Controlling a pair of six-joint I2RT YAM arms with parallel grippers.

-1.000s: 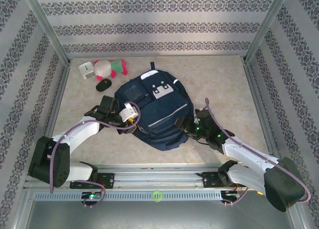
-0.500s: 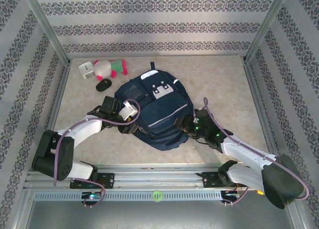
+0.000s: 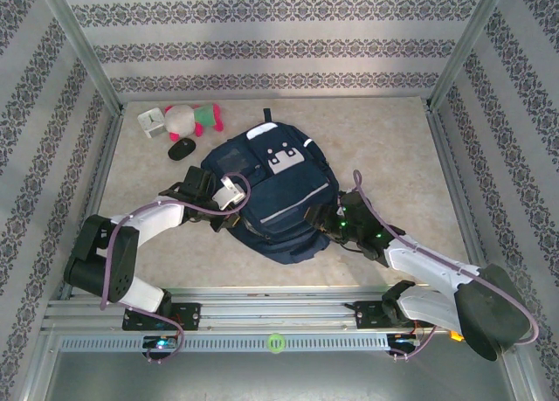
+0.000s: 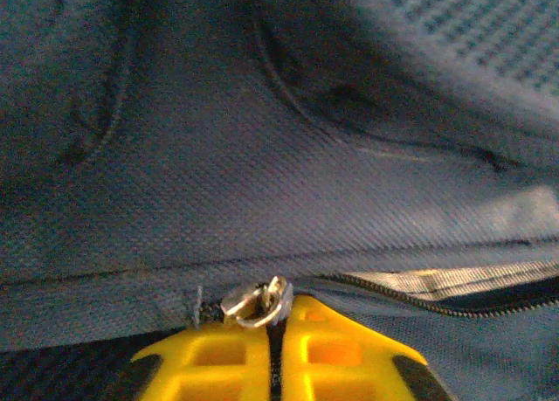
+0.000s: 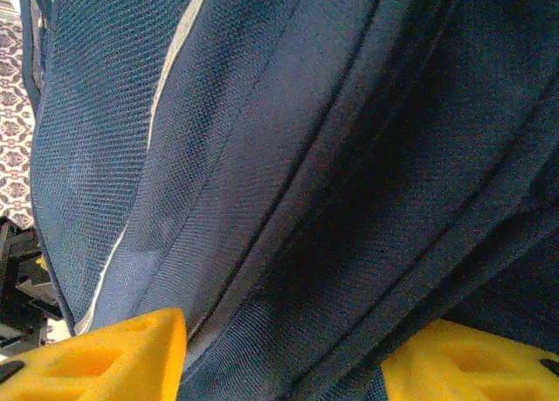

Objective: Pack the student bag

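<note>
The student bag [image 3: 271, 191] lies flat in the middle of the tabletop [image 3: 393, 148], front side up. Its long axis runs on a slant: the top loop points to the far wall and a little left, and the rounded base points toward the near edge and a little right. The grey-white patch [image 3: 281, 159] sits on the far half.

Since a second ago the bag has not shifted. The left arm has folded in. Its dark shoulder joint now sits farther from the rail, and its forearm reaches more directly across to the bag's left flank. The right arm has barely moved.

The left gripper [image 4: 275, 309] has its yellow jaws clenched together, and a small silver zip pull [image 4: 255, 300] is nipped at their tips. A dark zip line [image 4: 419, 298] runs off to the right of the pull, with a pale strip showing along it. The right gripper [image 5: 293, 331] is at the bag's near right side. Its jaws stand apart with a thick fold of the bag between them; whether they pinch it I cannot tell.

The fabric is navy with a coarse weave, crossed by piped seams and a thin pale stripe [image 5: 166, 78]. Beyond the bag's far left corner lie a plush toy [image 3: 188, 117], a white cube [image 3: 151, 121] and a flat, rounded black object [image 3: 181, 148], all well apart from the bag.
</note>
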